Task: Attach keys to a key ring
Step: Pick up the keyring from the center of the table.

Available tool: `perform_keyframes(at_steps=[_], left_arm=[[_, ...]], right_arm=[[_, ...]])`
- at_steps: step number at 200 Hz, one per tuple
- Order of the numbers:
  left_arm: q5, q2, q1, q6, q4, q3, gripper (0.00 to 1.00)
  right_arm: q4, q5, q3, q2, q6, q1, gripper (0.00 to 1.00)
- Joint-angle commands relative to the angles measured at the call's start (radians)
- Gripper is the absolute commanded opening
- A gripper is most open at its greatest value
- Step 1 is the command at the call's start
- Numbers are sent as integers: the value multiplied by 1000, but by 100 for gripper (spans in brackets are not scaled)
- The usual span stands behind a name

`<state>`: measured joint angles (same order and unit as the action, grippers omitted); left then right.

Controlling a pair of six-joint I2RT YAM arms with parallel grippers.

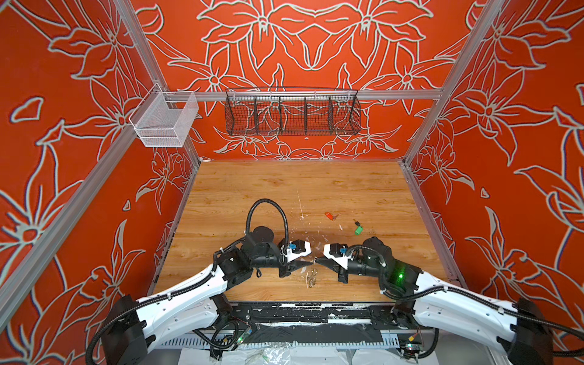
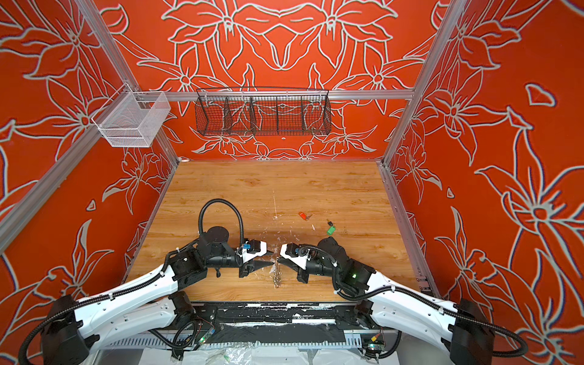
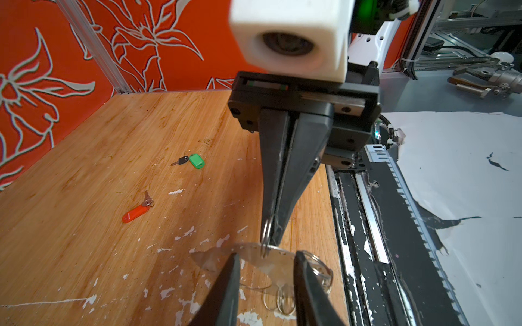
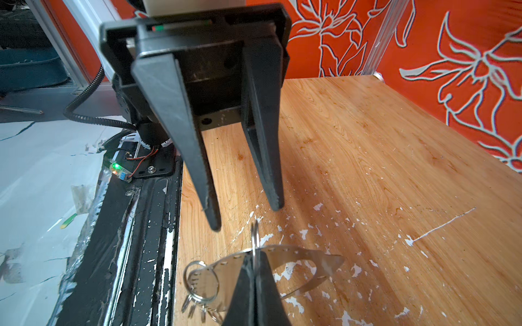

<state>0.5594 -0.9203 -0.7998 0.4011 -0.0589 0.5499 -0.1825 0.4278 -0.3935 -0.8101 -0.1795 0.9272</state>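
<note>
Tightly, the right claw [image 3: 269, 241] pinches the key ring [image 4: 310, 258] by one wire loop, near the counter's [image 3: 84, 225] front edge; the left claw [image 4: 246, 216], spread, faces it closely. Orange key [image 3: 135, 212] and green key [image 3: 197, 161] lie farther in, bare wood around.

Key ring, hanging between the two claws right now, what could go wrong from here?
One: the right claw pinches only a thin split ring; the key ring hangs from it and could swing or slip free.
Two: the left claw stands open facing that flat hoop; closing, it might glance off and twist it.
Three: the orange key and green key lie far off on the table, so a claw must probably let go.
</note>
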Motion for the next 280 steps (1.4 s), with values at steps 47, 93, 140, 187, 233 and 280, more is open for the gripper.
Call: perform_keyframes(at_steps=[47, 93, 140, 187, 233, 280], left_arm=[[68, -20, -11, 39, 41, 53, 27], [76, -26, -14, 45, 50, 59, 26], [73, -32, -16, 45, 50, 62, 26], [71, -52, -18, 49, 62, 76, 23], [74, -58, -19, 51, 67, 81, 20], [76, -58, -19, 54, 69, 84, 14]], right_arm=[[-27, 51, -10, 2, -20, 4, 0], [-28, 52, -11, -3, -18, 4, 0], [-36, 85, -21, -18, -13, 4, 0], [-37, 93, -25, -25, -11, 4, 0], [-42, 93, -25, -35, -11, 4, 0], [-46, 90, -34, -58, -11, 4, 0]])
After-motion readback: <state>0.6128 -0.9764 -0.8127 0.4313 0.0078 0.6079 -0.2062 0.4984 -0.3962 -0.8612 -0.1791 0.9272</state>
